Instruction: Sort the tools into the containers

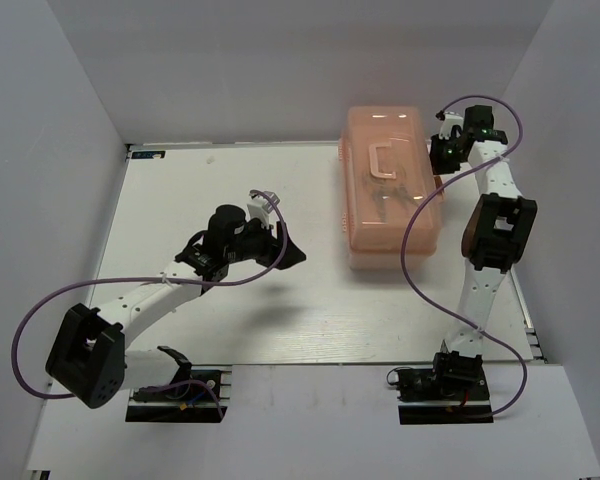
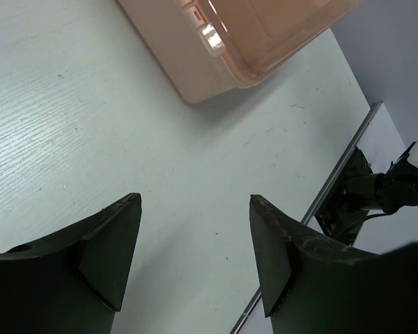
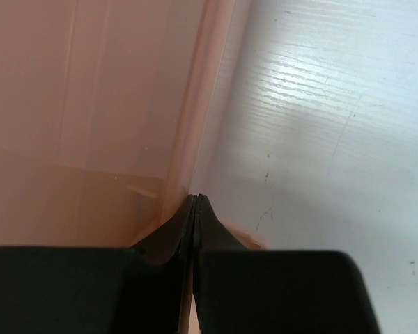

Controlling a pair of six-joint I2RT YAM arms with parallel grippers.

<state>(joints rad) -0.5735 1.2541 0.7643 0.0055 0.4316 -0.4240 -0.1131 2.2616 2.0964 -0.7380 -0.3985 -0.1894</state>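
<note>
The salmon-pink translucent toolbox (image 1: 390, 190) stands closed at the back right of the table, its lid handle (image 1: 388, 161) on top. Its corner shows in the left wrist view (image 2: 244, 35), and its side wall fills the left of the right wrist view (image 3: 90, 104). My left gripper (image 1: 285, 248) is open and empty above bare table, left of the box (image 2: 195, 202). My right gripper (image 1: 442, 150) is shut and empty, its tips (image 3: 196, 198) at the box's right edge. Dark tool shapes show through the lid.
The white table (image 1: 230, 210) has grey walls at the back and sides. The right arm's base mount (image 2: 366, 191) shows beyond the metal table edge in the left wrist view. Purple cables loop off both arms.
</note>
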